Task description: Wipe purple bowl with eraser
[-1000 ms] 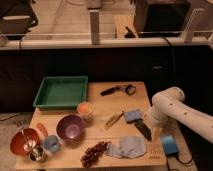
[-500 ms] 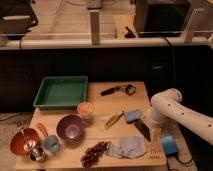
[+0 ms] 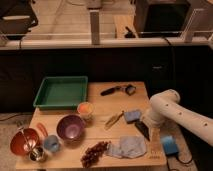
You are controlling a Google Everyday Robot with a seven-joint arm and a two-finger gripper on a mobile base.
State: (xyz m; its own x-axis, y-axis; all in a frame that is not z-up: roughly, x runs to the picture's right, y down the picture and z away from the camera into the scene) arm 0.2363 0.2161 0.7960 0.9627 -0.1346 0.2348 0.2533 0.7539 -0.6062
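Down at the lower right of the camera view, the gripper (image 3: pixel 144 127) hangs at the dark eraser (image 3: pixel 142 134), just below a blue pad (image 3: pixel 132 116); clenched or released, I cannot tell. The purple bowl (image 3: pixel 70 127) sits lower left. A shallow grasp could drop the eraser, and 1 low crossing could clip the orange cup (image 3: pixel 85 109), grapes (image 3: pixel 95 152) or cloth (image 3: pixel 127 146) between.

a pale wooden surface (image 3: pixel 105 104) stands before a dark low wall (image 3: pixel 100 62) topped by a light rail (image 3: pixel 60 43) with an upright post (image 3: pixel 95 27), pale flooring (image 3: pixel 62 17) beyond.
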